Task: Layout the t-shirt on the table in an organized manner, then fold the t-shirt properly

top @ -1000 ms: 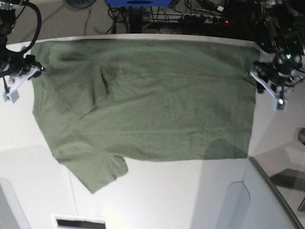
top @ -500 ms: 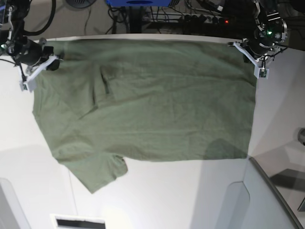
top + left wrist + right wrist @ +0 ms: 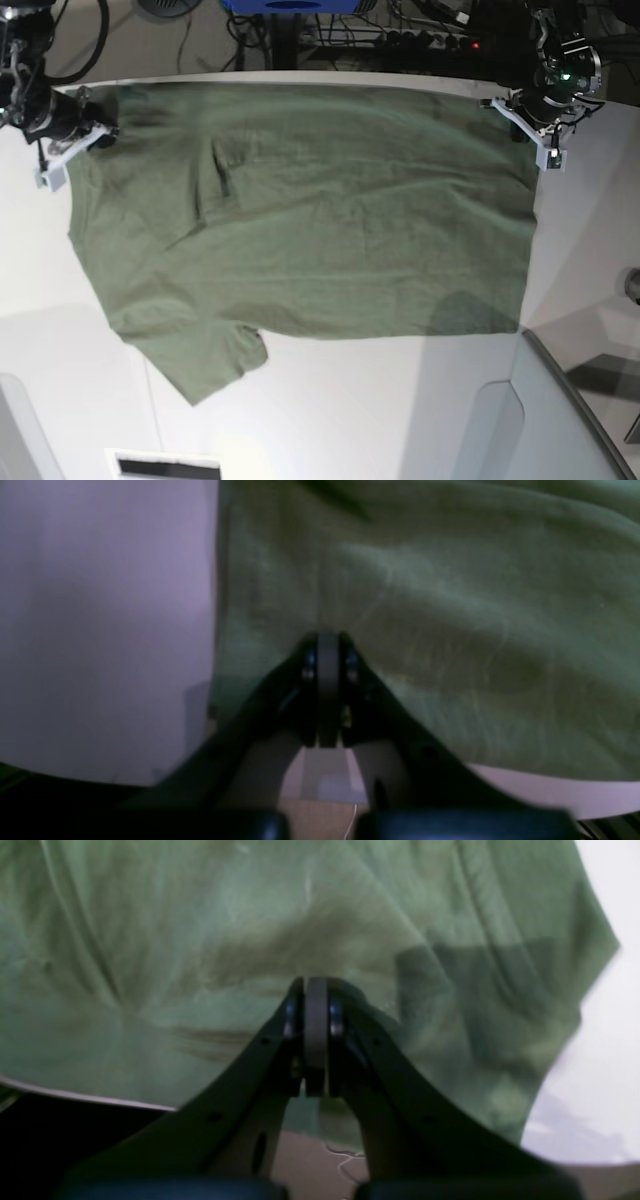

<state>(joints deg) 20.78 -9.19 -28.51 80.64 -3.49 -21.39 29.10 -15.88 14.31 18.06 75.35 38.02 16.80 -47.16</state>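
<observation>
The olive-green t-shirt (image 3: pixel 320 220) lies spread across the white table (image 3: pixel 350 410), with one sleeve (image 3: pixel 215 360) sticking out at the front left. My left gripper (image 3: pixel 522 122) is at the shirt's far right corner. In the left wrist view the left gripper (image 3: pixel 322 647) is shut on the t-shirt (image 3: pixel 450 605) near its side edge. My right gripper (image 3: pixel 95 138) is at the far left corner. In the right wrist view the right gripper (image 3: pixel 316 990) is shut on the t-shirt (image 3: pixel 200 940), which hangs a little over the table's far edge.
A grey bin (image 3: pixel 565 420) stands at the front right corner. A white slotted object (image 3: pixel 165 465) sits at the front edge. Cables and a blue unit (image 3: pixel 290 5) lie behind the far edge. Bare table (image 3: pixel 100 630) shows beside the shirt.
Both grippers moved down at the shirt's far corners and the left one shut on the cloth. In the last half second the right gripper shifted slightly left and the far edge drew straighter.
</observation>
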